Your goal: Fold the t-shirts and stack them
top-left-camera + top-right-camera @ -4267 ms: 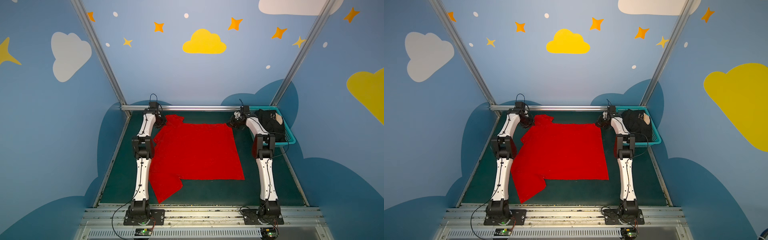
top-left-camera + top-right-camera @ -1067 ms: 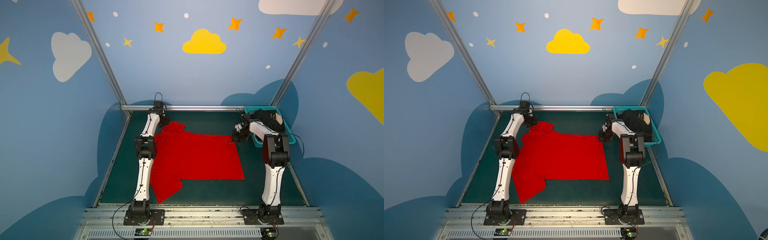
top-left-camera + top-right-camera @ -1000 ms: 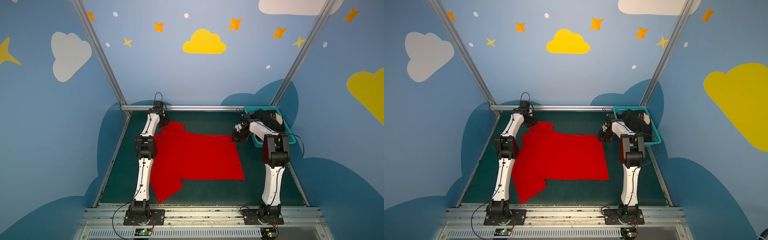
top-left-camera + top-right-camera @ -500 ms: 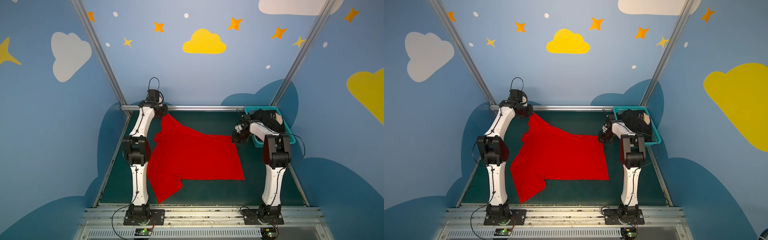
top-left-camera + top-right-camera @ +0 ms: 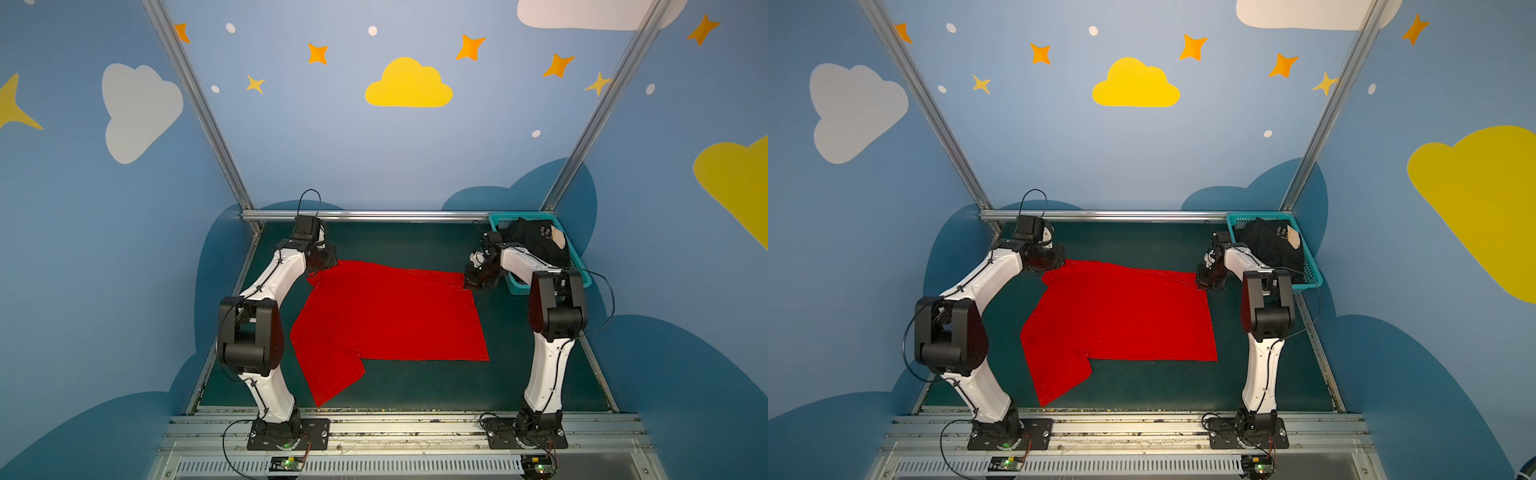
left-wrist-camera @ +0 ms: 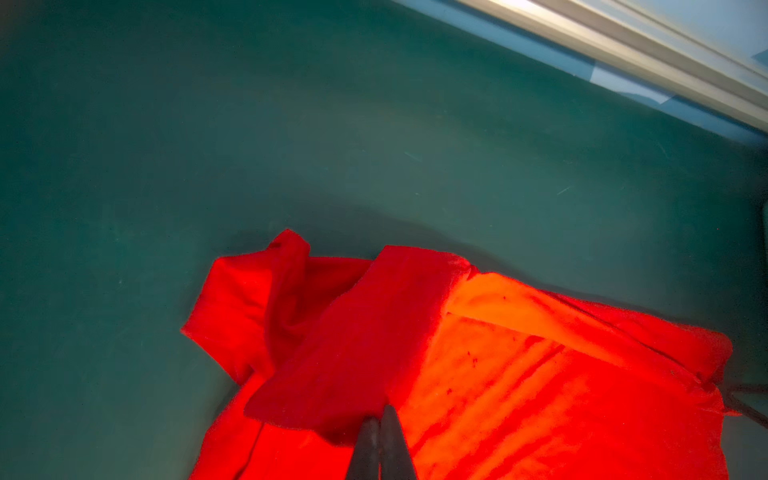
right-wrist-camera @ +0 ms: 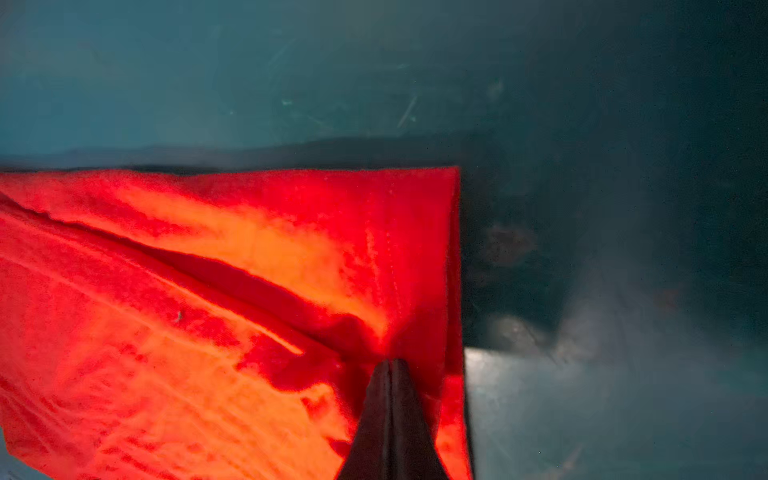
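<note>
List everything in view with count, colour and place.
red t-shirt: one, red, spread on the table.
black t-shirts: count unclear, black, in the basket.
basket: one, teal, table's far right corner.
table: one, dark green, under everything.
walls: three, blue with clouds and stars, around.
left arm, right arm: two, white and black, flanking the shirt.
left gripper: one, dark, shut on red t-shirt's far left corner.
right gripper: one, dark, shut on its far right corner.

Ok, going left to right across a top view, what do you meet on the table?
In a top view: left claw → red t-shirt → right claw → teal basket with the black t-shirts in it.
</note>
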{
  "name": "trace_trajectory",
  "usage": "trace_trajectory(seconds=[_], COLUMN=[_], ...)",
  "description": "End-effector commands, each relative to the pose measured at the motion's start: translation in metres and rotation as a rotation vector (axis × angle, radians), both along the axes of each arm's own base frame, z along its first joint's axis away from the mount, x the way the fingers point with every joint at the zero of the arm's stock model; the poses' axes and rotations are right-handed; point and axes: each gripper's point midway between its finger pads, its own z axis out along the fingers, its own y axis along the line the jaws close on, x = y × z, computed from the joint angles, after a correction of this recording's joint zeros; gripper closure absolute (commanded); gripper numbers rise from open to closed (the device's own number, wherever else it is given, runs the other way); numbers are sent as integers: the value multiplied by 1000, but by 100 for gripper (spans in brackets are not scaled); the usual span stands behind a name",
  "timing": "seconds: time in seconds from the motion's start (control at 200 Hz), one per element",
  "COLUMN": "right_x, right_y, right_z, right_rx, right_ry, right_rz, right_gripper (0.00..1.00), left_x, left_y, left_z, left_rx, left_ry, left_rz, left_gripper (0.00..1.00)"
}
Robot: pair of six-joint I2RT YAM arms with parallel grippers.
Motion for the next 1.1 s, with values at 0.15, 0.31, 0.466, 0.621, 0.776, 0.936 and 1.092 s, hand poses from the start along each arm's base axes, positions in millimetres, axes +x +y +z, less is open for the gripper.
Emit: trace_trajectory(seconds=[0.15,0.31,0.466,0.621,0.776,0.936,1.092], right_x=[-4,-6,-9,-12,-13,-14,-13], right_y=[-1,-3,-6,-8,-10,-10,-10], right_z=[12,11,7,4,0,-2,2], right_rx=[-18,-29,-43,-59,-69,-79,-91], right_ry=[-27,-21,-6,5,20,31,30], right_rz=[18,18,20,17,15,18,26], right_gripper=[100,100,100,100,100,100,87], left_x=[-21,-40,-56,-76,-96,-114,-127], left_y=[19,25,24,23,19,19,23], left_z=[20,-6,-24,-43,-62,-74,-68], left_rx=[22,43,28,42,65,98,132], left_ry=[-147,-88,-65,-19,27,78,96], left_rz=[126,163,180,198,215,228,228], left_gripper=[95,95,95,95,95,91,73])
